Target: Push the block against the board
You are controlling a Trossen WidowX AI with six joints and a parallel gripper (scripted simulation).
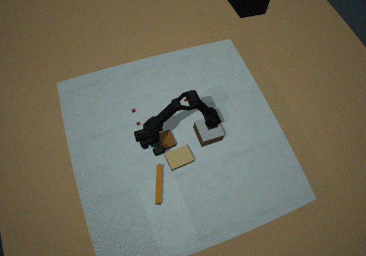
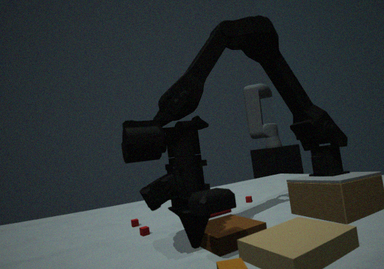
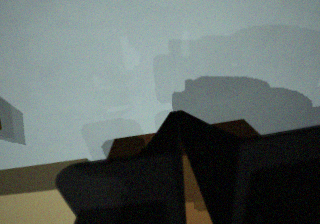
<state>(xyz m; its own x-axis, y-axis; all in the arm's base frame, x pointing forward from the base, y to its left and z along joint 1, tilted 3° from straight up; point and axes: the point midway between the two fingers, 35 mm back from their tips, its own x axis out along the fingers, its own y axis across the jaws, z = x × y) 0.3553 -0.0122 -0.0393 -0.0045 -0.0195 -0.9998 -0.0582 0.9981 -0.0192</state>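
Observation:
The brown square block point(image 1: 168, 139) point(image 2: 234, 226) point(image 3: 131, 146) lies flat, partly hidden by the gripper. The tan rectangular board point(image 1: 179, 157) point(image 2: 297, 238) point(image 3: 30, 208) lies flat close beside it, with a narrow gap between them. My gripper point(image 2: 195, 246) point(image 3: 176, 116) is shut and empty. It points down with its tips low, close to the mat, beside the block's left side in the exterior view. I cannot tell whether the tips touch the block. In the top view the hand hides the fingertips.
An orange bar point(image 1: 158, 185) point(image 2: 231, 264) lies near the board. Small red cubes point(image 1: 138, 123) point(image 2: 144, 230) lie beyond the hand, and a red stick point(image 2: 221, 212) lies behind the block. The arm's base stands on a box point(image 1: 211, 134) point(image 2: 322, 199) at the right.

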